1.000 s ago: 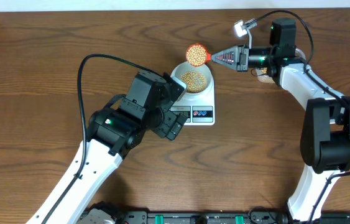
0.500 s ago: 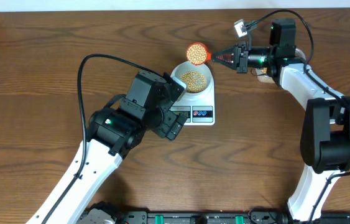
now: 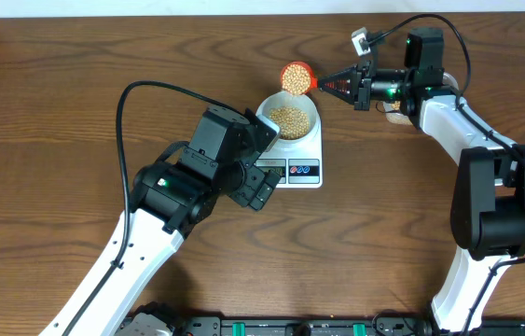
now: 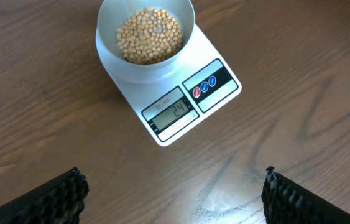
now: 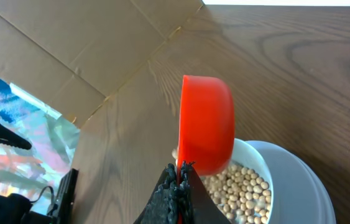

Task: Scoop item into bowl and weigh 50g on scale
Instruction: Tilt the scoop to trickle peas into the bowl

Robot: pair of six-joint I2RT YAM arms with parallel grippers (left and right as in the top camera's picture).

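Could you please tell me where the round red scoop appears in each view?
Overhead: the round red plastic scoop is top centre, by the far rim of the small pale blue-white bowl.
Left wrist: not in it.
Right wrist: the scoop is central, edge-on, over the bowl.
Shared landmark: that bowl of tan beans, in all three views.
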